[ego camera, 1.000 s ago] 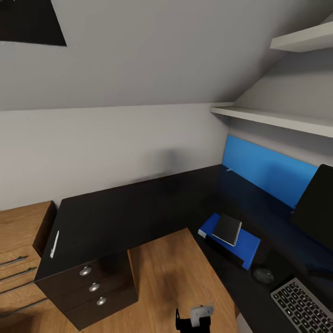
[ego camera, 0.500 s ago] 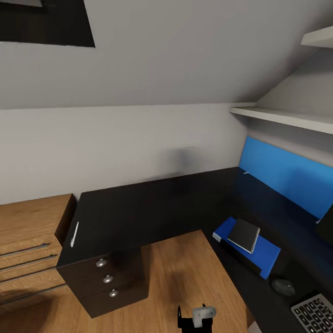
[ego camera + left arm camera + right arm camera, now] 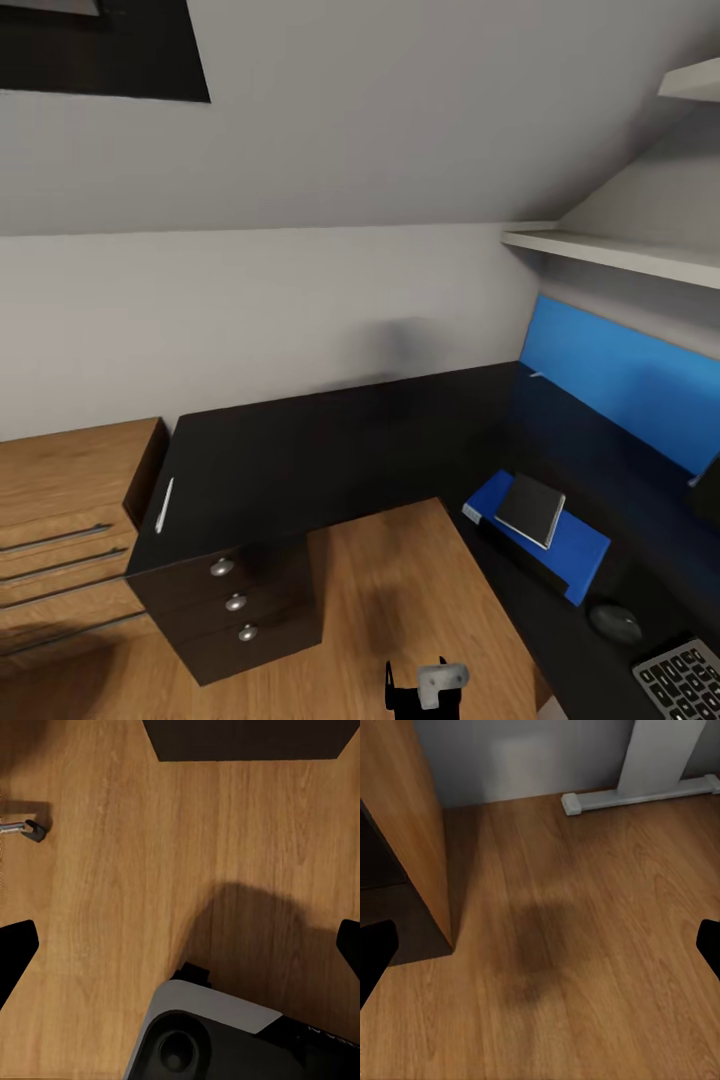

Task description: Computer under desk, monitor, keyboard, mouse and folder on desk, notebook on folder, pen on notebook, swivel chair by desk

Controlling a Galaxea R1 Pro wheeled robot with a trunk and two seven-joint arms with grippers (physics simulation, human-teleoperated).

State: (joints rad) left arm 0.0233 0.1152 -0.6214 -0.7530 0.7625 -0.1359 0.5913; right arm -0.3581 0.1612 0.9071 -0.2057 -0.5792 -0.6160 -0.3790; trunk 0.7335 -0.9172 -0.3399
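From the head camera the desk is spreading its black L-shaped top across the middle of the view, its blue back panel rising at about 3 o'clock and its black drawer unit with three round knobs sitting at about 7 o'clock; the pen is lying near the desk's edge at roughly 8 o'clock, well apart from the other items; the folder is lying flat on the desk's other wing at about 4 o'clock with the notebook resting on top of it; the mouse is sitting just beyond the folder toward 5 o'clock, and a corner of the keyboard is showing beside it at the frame's edge; a light wooden cabinet is standing at 8 o'clock, and white shelves are hanging at 2 o'clock. In the left wrist view the left gripper is pointing down at the wood floor — its dark fingertips are sitting at opposite edges of the frame, spread wide, with nothing between them; a chrome chair leg with a caster is showing at one edge. In the right wrist view the right gripper is likewise gaping wide over bare floor, grasping nothing; the desk's white leg is standing beyond it, beside a wooden panel.
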